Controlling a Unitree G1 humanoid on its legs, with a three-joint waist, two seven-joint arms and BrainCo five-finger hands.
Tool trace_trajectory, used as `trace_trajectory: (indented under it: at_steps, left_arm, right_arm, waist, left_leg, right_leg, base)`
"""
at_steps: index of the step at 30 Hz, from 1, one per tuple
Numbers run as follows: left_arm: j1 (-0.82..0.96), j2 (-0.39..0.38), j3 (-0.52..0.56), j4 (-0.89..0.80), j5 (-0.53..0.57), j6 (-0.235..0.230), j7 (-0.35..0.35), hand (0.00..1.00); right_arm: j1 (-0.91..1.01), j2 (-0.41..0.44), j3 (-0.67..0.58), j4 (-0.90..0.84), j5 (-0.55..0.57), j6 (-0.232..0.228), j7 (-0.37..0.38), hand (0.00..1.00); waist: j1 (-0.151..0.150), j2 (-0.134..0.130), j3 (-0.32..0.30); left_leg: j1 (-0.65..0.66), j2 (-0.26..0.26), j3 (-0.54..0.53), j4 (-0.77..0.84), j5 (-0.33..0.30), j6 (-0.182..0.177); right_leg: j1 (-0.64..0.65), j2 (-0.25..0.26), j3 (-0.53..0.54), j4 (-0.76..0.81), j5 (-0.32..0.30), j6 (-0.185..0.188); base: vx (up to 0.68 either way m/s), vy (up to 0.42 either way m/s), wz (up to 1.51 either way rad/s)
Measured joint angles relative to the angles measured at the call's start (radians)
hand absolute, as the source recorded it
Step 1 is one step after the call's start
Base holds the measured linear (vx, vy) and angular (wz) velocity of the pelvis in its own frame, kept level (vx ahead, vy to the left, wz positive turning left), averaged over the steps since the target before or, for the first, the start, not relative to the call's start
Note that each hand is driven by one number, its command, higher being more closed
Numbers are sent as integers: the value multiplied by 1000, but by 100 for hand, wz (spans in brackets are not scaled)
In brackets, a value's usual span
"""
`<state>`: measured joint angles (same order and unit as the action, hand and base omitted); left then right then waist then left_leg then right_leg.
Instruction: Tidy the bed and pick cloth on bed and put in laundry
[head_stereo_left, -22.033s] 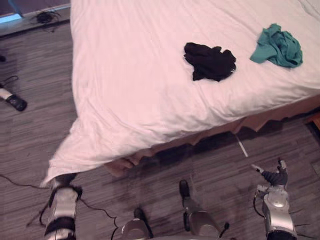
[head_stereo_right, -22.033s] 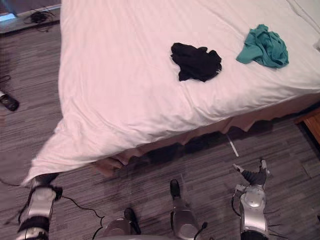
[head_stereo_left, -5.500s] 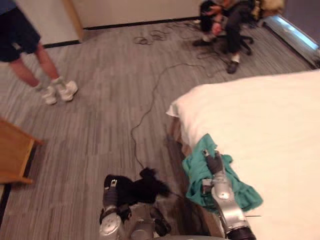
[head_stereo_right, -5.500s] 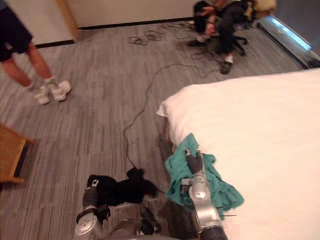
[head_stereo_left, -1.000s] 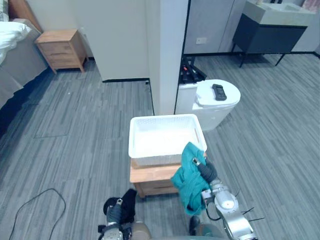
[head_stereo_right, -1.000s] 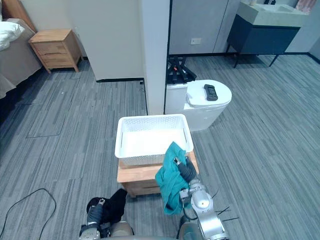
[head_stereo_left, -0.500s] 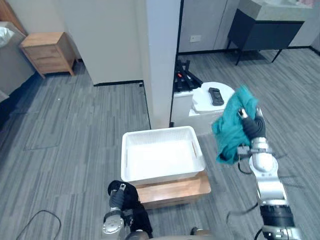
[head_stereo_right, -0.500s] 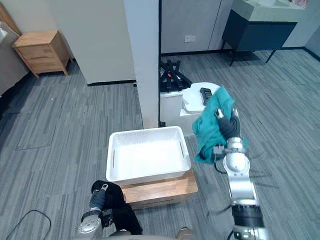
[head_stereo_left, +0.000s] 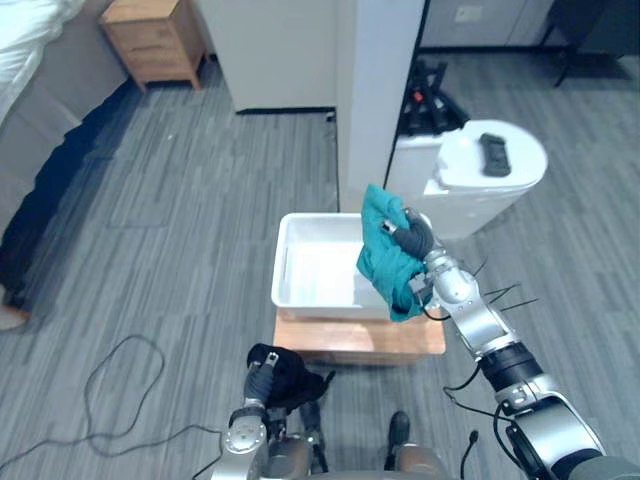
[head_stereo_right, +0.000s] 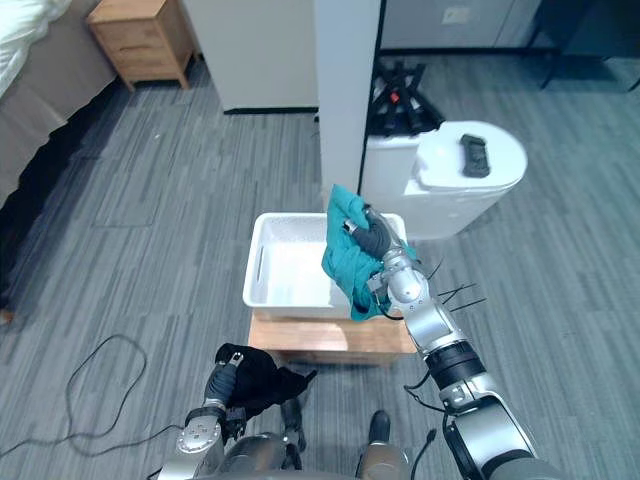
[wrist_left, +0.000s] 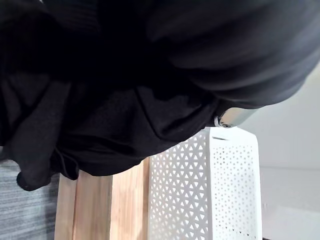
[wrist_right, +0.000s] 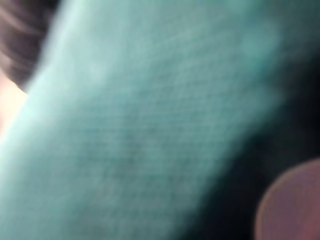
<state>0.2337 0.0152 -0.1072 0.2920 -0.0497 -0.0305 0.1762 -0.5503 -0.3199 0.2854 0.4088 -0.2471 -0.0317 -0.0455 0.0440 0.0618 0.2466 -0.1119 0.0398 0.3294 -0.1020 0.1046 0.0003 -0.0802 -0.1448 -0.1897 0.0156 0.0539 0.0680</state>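
My right hand (head_stereo_left: 414, 238) is shut on a teal cloth (head_stereo_left: 385, 255), which hangs over the right end of the white perforated laundry basket (head_stereo_left: 305, 270). That teal cloth (wrist_right: 140, 130) lies right against the right wrist camera. The basket stands on a low wooden stool (head_stereo_left: 350, 338). My left hand (head_stereo_right: 222, 385) is low, near the stool's front left, shut on a black cloth (head_stereo_right: 262, 383). In the left wrist view the black cloth (wrist_left: 110, 100) hangs beside the basket's wall (wrist_left: 210, 185) and the stool's wooden edge (wrist_left: 100, 205).
A white pillar (head_stereo_left: 380, 90) rises just behind the basket. A white round table (head_stereo_left: 485, 180) with a black remote (head_stereo_left: 495, 152) stands at the right. A wooden nightstand (head_stereo_left: 155, 40) and the bed's edge (head_stereo_left: 40, 80) are at the far left. Grey carpet lies all around.
My right hand has swung the teal cloth from out at the right, by the round table, to over the basket's right end. The camera has shifted. The left hand still holds the black cloth.
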Motion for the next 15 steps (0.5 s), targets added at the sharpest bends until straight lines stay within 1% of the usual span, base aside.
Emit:
trace_trajectory:
  at_steps: [1,2,3,6,7,8,9,10,11,12,15]
  left_arm:
    - [1,0,0,-20,-5,-4,0,100]
    - [1,0,0,-31,-11,-5,0,100]
    - [1,0,-5,-46,-21,-13,0,100]
    - [-1,5,-12,-68,-32,-22,0,100]
    - [-11,7,-19,-69,-41,-23,1,100]
    - [-17,7,-21,-69,-46,-23,1,100]
    - [-25,8,-21,-77,-55,-23,3,100]
    - [-27,10,-21,-83,-57,-23,4,100]
    - [-39,16,-22,-102,-61,-24,7,100]
    - [-45,19,-22,-109,-67,-25,9,100]
    - [-65,47,-43,-150,-76,-35,26,100]
  right_arm:
    - [-23,3,0,27,-1,5,1,0]
    - [-36,3,0,42,-1,6,1,0]
    - [-54,3,-3,68,-2,12,-1,0]
    - [-81,10,-11,120,-22,15,-8,0]
    - [-103,10,-25,166,-34,20,-17,0]
    - [-113,11,-34,187,-40,24,-18,0]
    - [-131,13,-57,223,-45,40,-22,0]
    - [-134,15,-69,236,-50,42,-26,0]
    - [-136,17,-106,255,-67,52,-49,0]
    - [-138,17,-118,260,-73,57,-55,0]
    - [-165,17,-156,285,-101,77,-89,0]
  waist:
    - [2,17,16]
    - [2,26,23]
    - [1,41,41]
    - [4,47,56]
    - [4,55,65]
    - [5,58,69]
    - [7,60,77]
    - [9,60,79]
    - [22,60,80]
    - [25,61,80]
    - [23,61,80]
  left_leg:
    - [-23,2,-7,-1,14,-1]
    - [-36,3,-12,-1,21,0]
    - [-55,6,-21,-1,36,-6]
    - [-92,13,-27,-1,51,-6]
    - [-106,13,-27,-1,59,-10]
    - [-108,12,-27,-1,59,-11]
    - [-110,10,-26,-1,60,-11]
    - [-111,10,-26,-1,60,-11]
    - [-114,9,-26,-1,60,-11]
    - [-116,9,-26,-1,62,-11]
    - [-115,10,-29,-1,77,1]
  right_leg:
    - [-18,1,-5,0,2,1]
    - [-27,1,-10,0,3,1]
    - [-38,1,-26,-2,6,5]
    - [-66,6,-41,-6,19,4]
    - [-68,7,-49,-22,31,2]
    - [-68,6,-49,-25,34,3]
    - [-67,5,-49,-30,41,3]
    - [-67,4,-49,-33,46,-2]
    - [-67,5,-50,-40,52,-3]
    - [-67,5,-51,-42,53,-2]
    - [-58,7,-57,-46,58,4]
  base:
    - [-170,34,27]
    - [-182,37,31]
    - [-153,25,28]
    - [-82,6,18]
    - [-39,9,14]
    - [-38,20,11]
    - [0,0,0]
    - [0,0,0]
    - [0,0,0]
    - [18,7,4]
    - [39,-1,5]
